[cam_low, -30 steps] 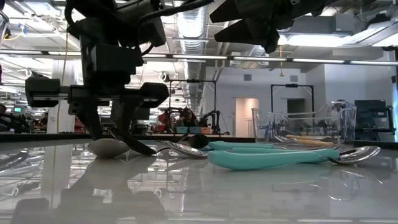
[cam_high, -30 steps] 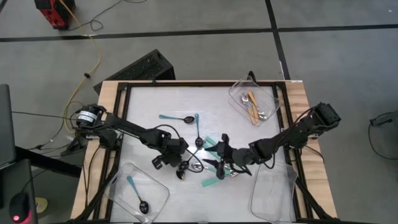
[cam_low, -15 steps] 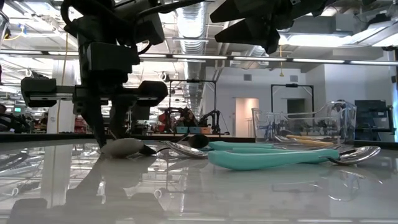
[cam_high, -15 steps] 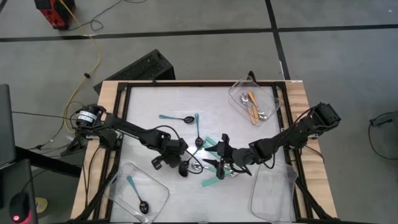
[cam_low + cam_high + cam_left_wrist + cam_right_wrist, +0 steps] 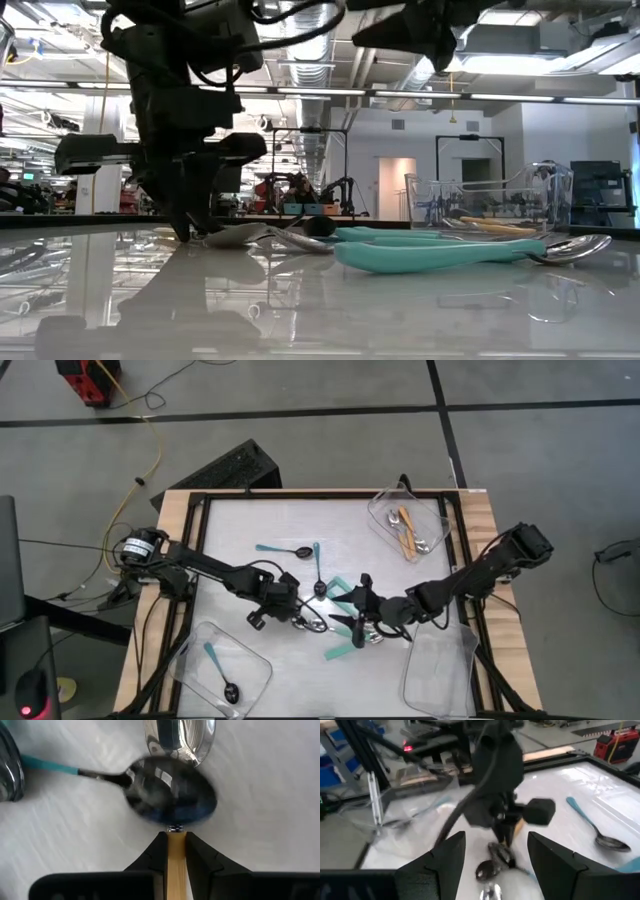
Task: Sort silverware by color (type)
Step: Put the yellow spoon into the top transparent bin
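Observation:
My left gripper (image 5: 175,837) stands near the table's middle (image 5: 288,614), pointing steeply down, shut on an orange-handled spoon (image 5: 518,826). Just past its tips lie a blue-handled spoon with a black bowl (image 5: 170,795) and a silver bowl (image 5: 180,737). My right gripper (image 5: 495,865) hovers open to its right (image 5: 350,618), raised over teal-handled spoons (image 5: 440,255) that lie flat on the table. Two more blue-handled spoons (image 5: 283,549) (image 5: 318,570) lie farther back. My left gripper pinches the orange handle (image 5: 176,857) between its two fingers, coming from above. The handle runs up between the fingers, along them. The spoon's silver bowl (image 5: 232,236) is down on the table beside the fingertips.
A clear tray (image 5: 432,510) at the far right holds orange-handled spoons. Another tray (image 5: 250,665) at the near left holds one blue-handled spoon. A third tray (image 5: 440,670) stands at the near right. Black rails (image 5: 190,560) frame the white tabletop.
My left gripper has shut on the orange spoon's handle and its wrist has rolled. The spoon's bowl has swung along the table toward the cluster of spoons in the middle.

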### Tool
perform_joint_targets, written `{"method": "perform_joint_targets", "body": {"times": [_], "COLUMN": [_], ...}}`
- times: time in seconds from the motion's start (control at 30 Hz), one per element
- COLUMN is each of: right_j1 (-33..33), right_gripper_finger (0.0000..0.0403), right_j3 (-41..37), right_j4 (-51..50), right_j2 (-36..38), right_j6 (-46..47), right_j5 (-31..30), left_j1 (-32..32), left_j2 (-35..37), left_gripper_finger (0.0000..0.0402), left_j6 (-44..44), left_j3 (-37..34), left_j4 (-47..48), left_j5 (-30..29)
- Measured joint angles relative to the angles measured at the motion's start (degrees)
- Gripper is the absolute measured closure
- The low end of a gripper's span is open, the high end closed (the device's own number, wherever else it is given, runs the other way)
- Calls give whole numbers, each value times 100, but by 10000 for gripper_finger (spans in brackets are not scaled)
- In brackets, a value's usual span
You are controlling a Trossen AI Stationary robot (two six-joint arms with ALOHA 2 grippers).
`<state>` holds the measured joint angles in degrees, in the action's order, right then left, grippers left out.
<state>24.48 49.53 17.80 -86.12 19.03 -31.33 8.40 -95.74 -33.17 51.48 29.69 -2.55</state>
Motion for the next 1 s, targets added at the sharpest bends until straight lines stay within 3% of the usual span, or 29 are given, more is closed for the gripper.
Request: {"method": "perform_joint_targets", "body": {"times": [0.27,0.53,0.8,1.0], "right_j1": [151,444,582,653], "right_gripper_finger": [163,163,163,163], "right_j3": [-3,-14,-10,-10], "right_j4": [-87,-1052,-2379,-2483], "right_j2": [296,930,1654,1781], "right_j6": [-86,-7,394,465], "right_j5": [-14,-36,-239,-364], "left_j1": [99,122,122,120], "left_j2": [2,91,636,1148], "left_gripper_finger": [377,377,377,377], "left_j6": [202,259,506,785], "left_j3": [428,869,879,877], "left_j4": [300,595,550,172], "left_j5": [221,228,49,34]}}
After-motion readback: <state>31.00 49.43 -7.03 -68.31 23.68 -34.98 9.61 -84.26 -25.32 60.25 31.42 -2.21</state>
